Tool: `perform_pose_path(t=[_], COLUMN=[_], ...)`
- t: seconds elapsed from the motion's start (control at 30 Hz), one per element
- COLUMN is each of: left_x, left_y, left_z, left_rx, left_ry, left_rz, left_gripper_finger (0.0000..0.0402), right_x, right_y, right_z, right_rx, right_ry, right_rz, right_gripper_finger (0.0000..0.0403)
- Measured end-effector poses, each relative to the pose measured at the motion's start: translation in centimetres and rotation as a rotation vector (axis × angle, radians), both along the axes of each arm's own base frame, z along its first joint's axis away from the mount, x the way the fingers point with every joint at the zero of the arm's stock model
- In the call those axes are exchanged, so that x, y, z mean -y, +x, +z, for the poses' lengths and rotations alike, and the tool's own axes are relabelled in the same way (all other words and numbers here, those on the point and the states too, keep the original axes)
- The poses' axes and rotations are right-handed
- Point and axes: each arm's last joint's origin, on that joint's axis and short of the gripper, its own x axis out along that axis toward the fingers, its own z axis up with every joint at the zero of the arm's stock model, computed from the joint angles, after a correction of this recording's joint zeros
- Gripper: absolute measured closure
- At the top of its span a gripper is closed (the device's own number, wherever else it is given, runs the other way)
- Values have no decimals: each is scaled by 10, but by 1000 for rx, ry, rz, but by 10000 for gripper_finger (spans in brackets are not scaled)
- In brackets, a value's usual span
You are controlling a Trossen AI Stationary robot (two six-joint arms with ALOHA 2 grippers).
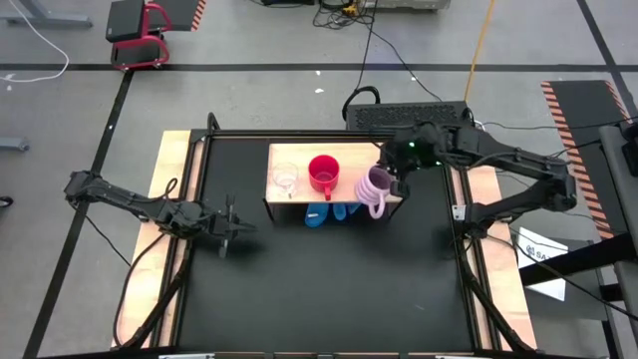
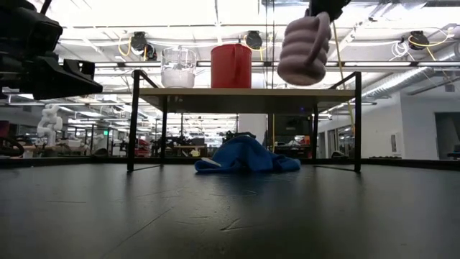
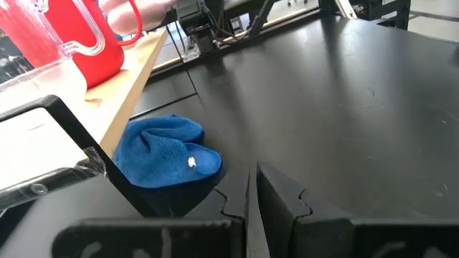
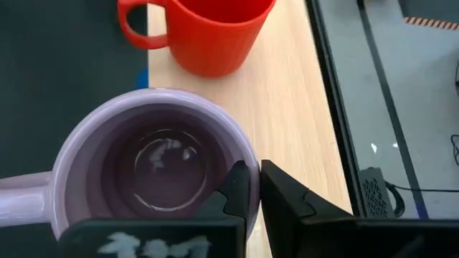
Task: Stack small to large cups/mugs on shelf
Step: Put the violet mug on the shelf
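In the high view the low rectangular shelf with a light wooden top board on a black frame (image 1: 299,191) sits in the middle of the frame, a little above centre. On its board the small clear glass cup (image 1: 285,179) stands at the left end and the medium red mug (image 1: 323,173) stands near the middle, with a small gap between them.

The right gripper (image 1: 397,182) is at the right end of the shelf. Its fingers pinch the rim of the large lilac-purple ribbed mug with a handle (image 1: 374,189) — in the right wrist view one finger (image 4: 237,190) is inside the mug (image 4: 154,165) and the other outside. In the low view this mug (image 2: 304,49) hangs in the upper right of the frame, clearly above the board (image 2: 248,91) and not touching it.

A crumpled blue cloth (image 1: 327,212) lies on the black tabletop (image 1: 329,289) under the shelf.

The left gripper (image 1: 227,230) waits over the tabletop at lower left of the shelf — its fingers (image 3: 283,204) are pressed together and hold nothing.
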Motion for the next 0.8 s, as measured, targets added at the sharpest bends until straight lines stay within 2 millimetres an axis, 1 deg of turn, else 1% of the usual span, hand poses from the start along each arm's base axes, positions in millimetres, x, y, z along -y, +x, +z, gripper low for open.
perform_pose_path(t=[0.13, 0.33, 0.43, 0.63, 0.8], left_x=[0, 0, 0, 0, 0], left_y=[0, 0, 0, 0, -1], left_z=[0, 0, -1, -2, -3], left_rx=[0, -2, -7, -19, -28], left_ry=[1, 2, 2, 5, 7], left_rz=[0, 0, 0, 0, 0], left_gripper_finger=[371, 371, 371, 371, 371], right_x=[9, 17, 19, 22, 23], right_y=[13, 27, 29, 34, 36], right_z=[-3, -10, -10, -4, -1], right_rx=[-35, -95, -141, -159, -188], right_ry=[-19, -59, -109, -179, -176], right_rz=[6, 19, -12, -28, -8], right_gripper_finger=[390, 390, 390, 390, 390])
